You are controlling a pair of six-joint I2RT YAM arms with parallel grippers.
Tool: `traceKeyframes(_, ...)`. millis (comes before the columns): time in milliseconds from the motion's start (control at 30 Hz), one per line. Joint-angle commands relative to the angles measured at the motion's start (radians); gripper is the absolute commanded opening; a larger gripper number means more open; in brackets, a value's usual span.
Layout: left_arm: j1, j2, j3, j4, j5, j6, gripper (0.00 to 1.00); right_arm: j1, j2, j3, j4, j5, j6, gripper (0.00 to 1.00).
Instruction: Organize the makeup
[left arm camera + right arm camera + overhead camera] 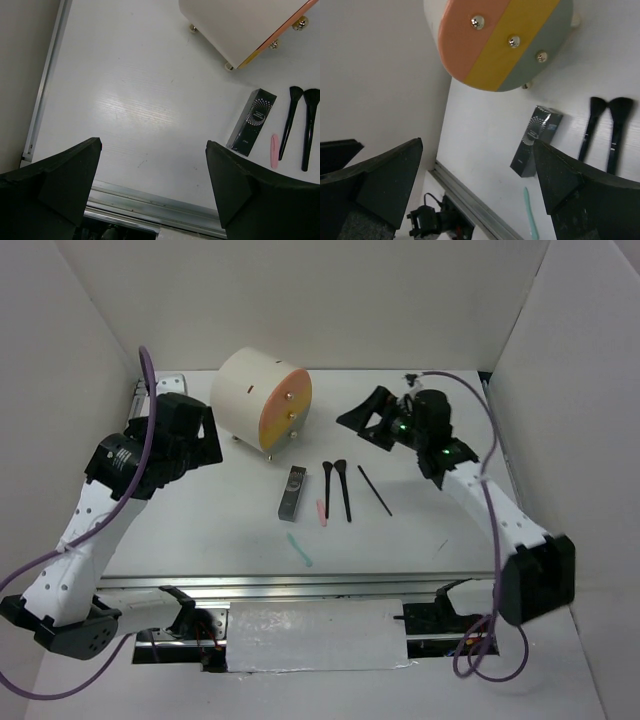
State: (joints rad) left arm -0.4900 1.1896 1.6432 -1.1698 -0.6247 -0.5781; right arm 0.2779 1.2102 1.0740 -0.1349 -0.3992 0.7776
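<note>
Left gripper (203, 433) hangs over the far-left part of the bench (200, 530), just left of the box (262, 398). Its jaws stand wide apart with nothing between them; the left wrist view shows only bare bench in the gap.

Right gripper (362, 418) hangs over the far-right part, to the right of the box. Its jaws are likewise spread and empty.

The box stands near the far edge, left of centre, on small feet. Its front is banded pink, yellow and grey, with three metal knobs.

All the makeup lies flat at mid-bench, clear of both grippers:
- Case (290, 492): just nearward of the box, its long side running far to near.
- Brushes (336, 486): two, side by side to the right of the case, flared tips toward the far edge.
- Pink stick (322, 512): between the case and the brushes, at their near ends.
- Black stick (375, 490): right of the brushes, lying at an angle.
- Teal stick (300, 549): alone, closer to the near edge, apart from the rest.
</note>
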Motion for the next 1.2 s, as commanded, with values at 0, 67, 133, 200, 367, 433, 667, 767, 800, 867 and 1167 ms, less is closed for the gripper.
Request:
traceKeyframes(0,-0.004,0.028,0.035,-0.046,0.008,-0.065,0.99,0.082,0.220,0.059,0.348,-0.007,0.147,1.00)
traceKeyframes(67,-0.004,0.042,0.038,-0.057,0.043,-0.087,0.99,0.093,0.313,0.055,0.557,-0.032,0.218,1.00)
traceKeyframes(133,-0.002,0.048,0.032,-0.065,0.069,-0.107,1.00,0.098,0.438,0.056,0.738,-0.043,0.311,0.97)
traceKeyframes(200,-0.004,0.032,0.020,-0.057,0.098,-0.124,0.99,0.099,0.544,0.076,0.817,-0.061,0.369,0.91)
traceKeyframes(367,-0.002,-0.033,-0.072,-0.013,0.165,-0.131,0.99,0.109,0.745,0.230,0.928,-0.134,0.436,0.76)
traceKeyframes(433,-0.001,-0.033,-0.085,-0.042,0.151,-0.135,1.00,0.112,0.788,0.302,0.923,-0.173,0.440,0.73)
traceKeyframes(667,-0.001,-0.054,-0.111,-0.062,0.143,-0.129,0.99,0.126,0.893,0.415,0.885,-0.193,0.446,0.69)
traceKeyframes(767,-0.001,-0.065,-0.129,-0.044,0.158,-0.120,0.99,0.139,0.934,0.489,0.845,-0.213,0.439,0.66)
traceKeyframes(800,-0.002,-0.064,-0.134,-0.042,0.158,-0.118,1.00,0.139,0.943,0.507,0.830,-0.214,0.436,0.65)
traceKeyframes(867,-0.001,-0.056,-0.134,-0.041,0.157,-0.112,0.99,0.150,0.969,0.555,0.792,-0.213,0.430,0.64)
traceKeyframes(1167,-0.001,-0.018,-0.099,-0.050,0.118,-0.069,0.99,0.176,1.011,0.621,0.741,-0.188,0.431,0.51)
